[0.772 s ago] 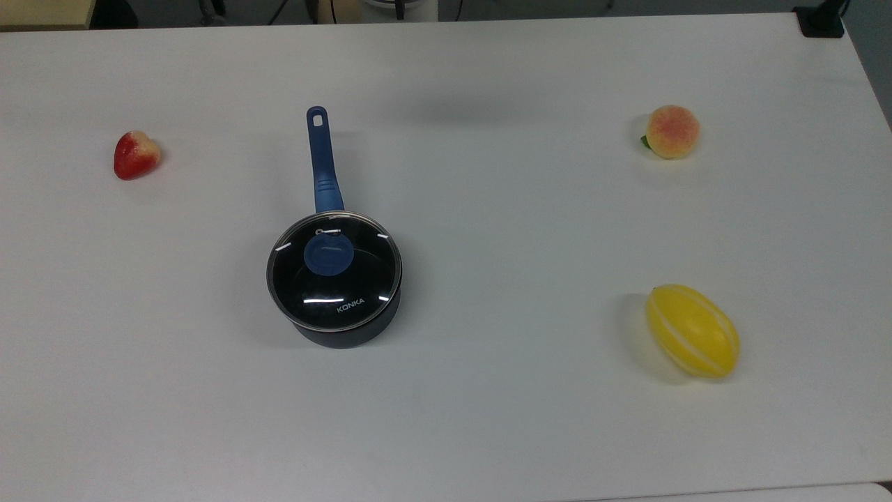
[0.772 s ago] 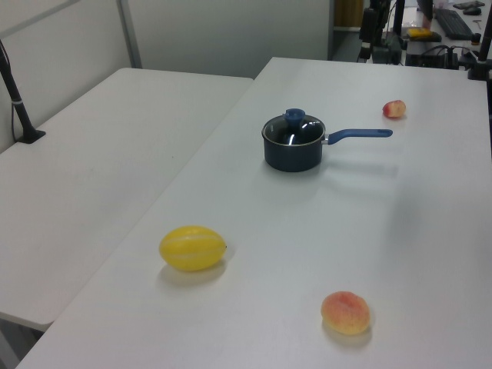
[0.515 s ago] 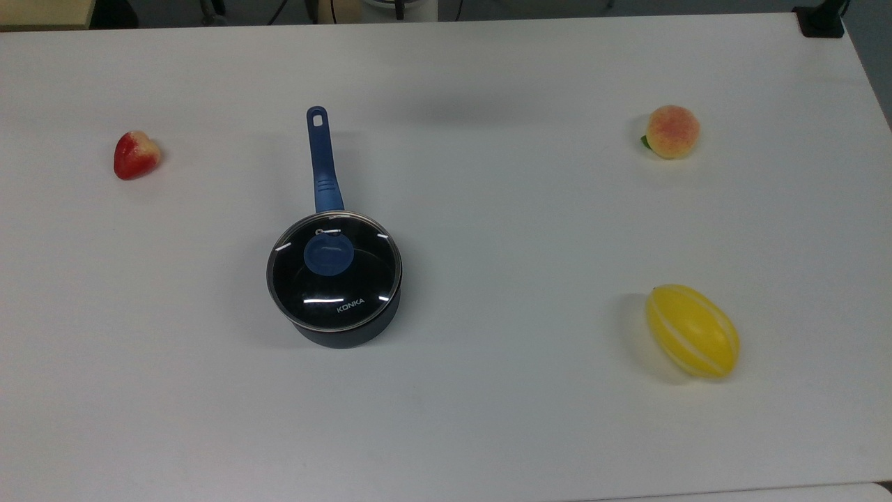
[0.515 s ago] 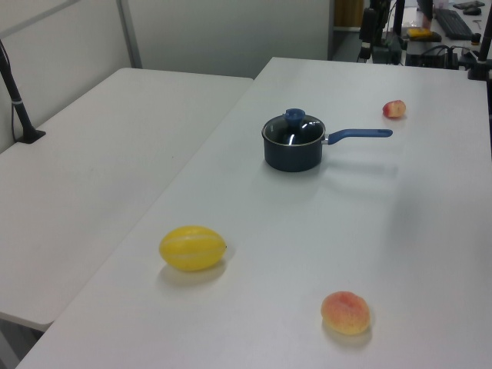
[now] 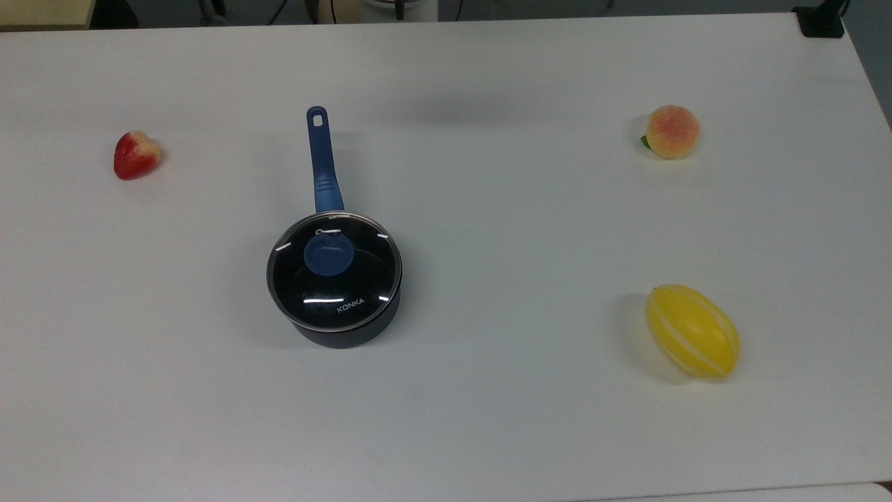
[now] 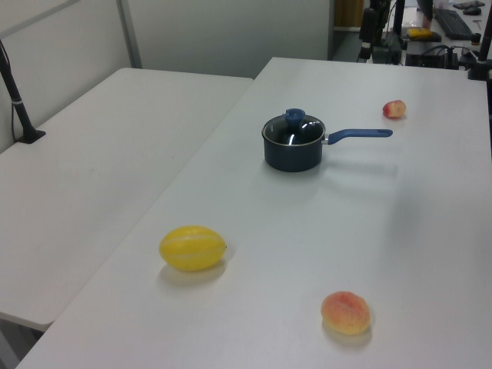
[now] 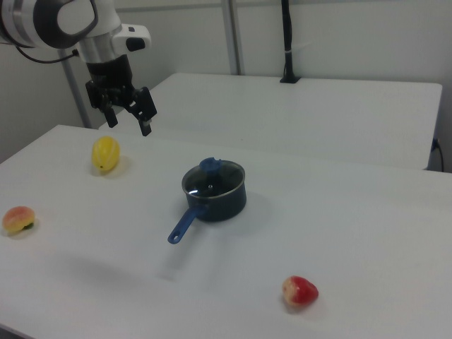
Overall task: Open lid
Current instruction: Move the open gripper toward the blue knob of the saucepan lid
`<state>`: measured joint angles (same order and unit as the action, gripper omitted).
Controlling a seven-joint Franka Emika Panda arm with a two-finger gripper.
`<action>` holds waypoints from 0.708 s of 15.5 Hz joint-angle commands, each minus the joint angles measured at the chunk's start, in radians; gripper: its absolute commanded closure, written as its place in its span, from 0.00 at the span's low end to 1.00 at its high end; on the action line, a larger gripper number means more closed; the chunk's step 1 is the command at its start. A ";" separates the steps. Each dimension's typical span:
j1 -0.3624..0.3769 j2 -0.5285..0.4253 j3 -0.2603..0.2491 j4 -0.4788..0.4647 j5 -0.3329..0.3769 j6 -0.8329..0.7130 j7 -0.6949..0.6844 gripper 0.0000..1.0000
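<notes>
Lid (image 5: 334, 272) sits closed on the black saucepan (image 5: 345, 335), flat and centred on the rim, blue knob (image 5: 327, 254) up, white KONKA lettering near the edge toward the top view's bottom. In the left view the lid (image 6: 293, 129) caps the pan (image 6: 292, 152); in the right view the lid (image 7: 213, 179) is seated on the pan (image 7: 222, 201) as well. Blue handle (image 5: 321, 164) points toward the top view's top; in the left view it runs to the left view's right (image 6: 357, 134), in the right view down toward the right view's lower left (image 7: 185, 224).

Gripper (image 7: 128, 116) hangs in the air toward the right view's upper left, well apart from the pan and lid, holding nothing. Fingers (image 7: 146, 121) spread wide, pointing down. Arm (image 7: 67, 21) comes in from the right view's top left corner.

White table (image 5: 488, 418) carries the rest. Strawberry (image 5: 135, 155) lies off toward the top view's left, well apart from the pan; also seen at (image 6: 393, 108) and (image 7: 299, 292). Peach (image 5: 671, 131) lies toward the top view's upper right, also at (image 6: 345, 312) and (image 7: 18, 219). Yellow melon (image 5: 692, 330) lies toward the top view's lower right, also at (image 6: 192, 247) and (image 7: 105, 153). In the right view the gripper hovers above and just beside the melon, not touching it. A second white table (image 6: 92, 154) stands alongside on the left view's left.
</notes>
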<state>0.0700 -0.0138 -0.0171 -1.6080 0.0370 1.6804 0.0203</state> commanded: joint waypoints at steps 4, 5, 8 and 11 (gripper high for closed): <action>0.011 0.041 -0.014 0.011 0.014 0.057 -0.016 0.00; 0.008 0.057 -0.014 0.014 0.014 0.106 -0.014 0.00; -0.004 0.077 -0.014 0.011 0.014 0.179 -0.016 0.00; -0.013 0.101 -0.014 0.013 0.011 0.243 -0.026 0.00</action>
<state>0.0640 0.0618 -0.0216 -1.6050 0.0370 1.8646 0.0197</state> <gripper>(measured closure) 0.000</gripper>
